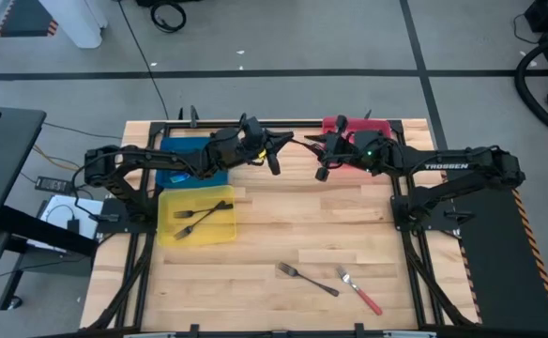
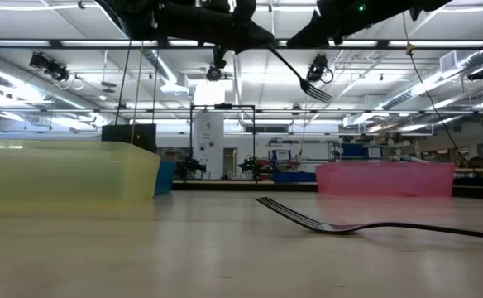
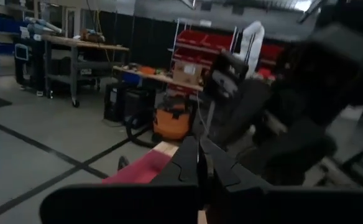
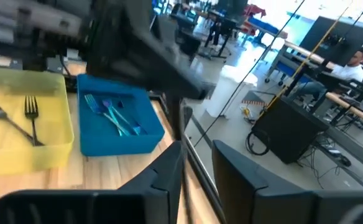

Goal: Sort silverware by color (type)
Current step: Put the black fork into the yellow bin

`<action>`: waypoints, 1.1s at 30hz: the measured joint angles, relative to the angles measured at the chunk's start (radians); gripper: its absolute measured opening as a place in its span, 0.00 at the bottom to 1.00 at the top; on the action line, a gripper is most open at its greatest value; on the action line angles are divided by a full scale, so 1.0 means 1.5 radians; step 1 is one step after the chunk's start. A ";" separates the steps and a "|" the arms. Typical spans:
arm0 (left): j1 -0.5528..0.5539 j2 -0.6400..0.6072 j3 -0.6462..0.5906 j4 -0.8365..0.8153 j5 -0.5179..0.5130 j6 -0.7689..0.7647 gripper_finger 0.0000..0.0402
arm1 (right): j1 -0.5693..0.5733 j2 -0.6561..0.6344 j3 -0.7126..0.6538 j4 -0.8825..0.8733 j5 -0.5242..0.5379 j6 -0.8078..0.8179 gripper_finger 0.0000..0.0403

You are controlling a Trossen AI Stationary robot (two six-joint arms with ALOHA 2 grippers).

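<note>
A dark grey metal fork (image 2: 295, 70) hangs in the air above the table's far middle, tines lowest. My left gripper (image 1: 283, 141), reaching in from the left, is shut on it (image 3: 199, 163). My right gripper (image 1: 313, 143) faces it from the right and is open (image 4: 197, 162). The fork's thin shaft (image 4: 186, 134) runs between its two fingers, close to one of them. Another dark fork (image 1: 307, 279) and a red-handled fork (image 1: 360, 291) lie flat on the table's near part. My left gripper pinches the fork's handle (image 3: 199, 142) between its two shut fingers, coming level from the table's left. The fork is lifted clear and slants down to its tines (image 2: 314, 89). My right gripper: I cannot tell whether its open fingers (image 4: 169, 168) touch the shaft.
A yellow tray (image 1: 166, 230) at the left holds two dark forks. A blue tray (image 1: 175, 176) behind it holds teal forks (image 4: 113, 115). A red tray (image 1: 335, 125) sits under the right gripper at the far edge. Bare wood lies between the trays and the two loose forks.
</note>
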 joint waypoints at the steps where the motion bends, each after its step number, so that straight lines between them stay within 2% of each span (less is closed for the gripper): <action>1: 0.000 -0.001 0.000 -0.009 0.001 0.007 0.00 | 0.000 0.000 0.000 0.007 0.001 0.000 0.24; 4: 0.000 -0.026 0.000 -0.077 0.013 0.027 0.00 | 0.000 -0.007 0.000 0.011 0.029 -0.001 0.25; 9: -0.004 -0.112 0.001 -0.241 0.017 0.054 0.00 | -0.003 -0.020 0.000 -0.003 0.081 -0.002 0.25; 21: -0.015 -0.325 0.001 -0.730 0.018 0.032 0.00 | -0.016 -0.020 -0.001 -0.052 0.084 -0.002 0.25; 26: -0.025 -0.378 0.003 -0.864 0.018 -0.023 0.00 | -0.018 -0.020 -0.001 -0.053 0.085 -0.002 0.25; 33: -0.056 -0.420 0.057 -1.072 0.018 -0.049 0.00 | -0.032 -0.020 -0.001 -0.054 0.085 0.009 0.25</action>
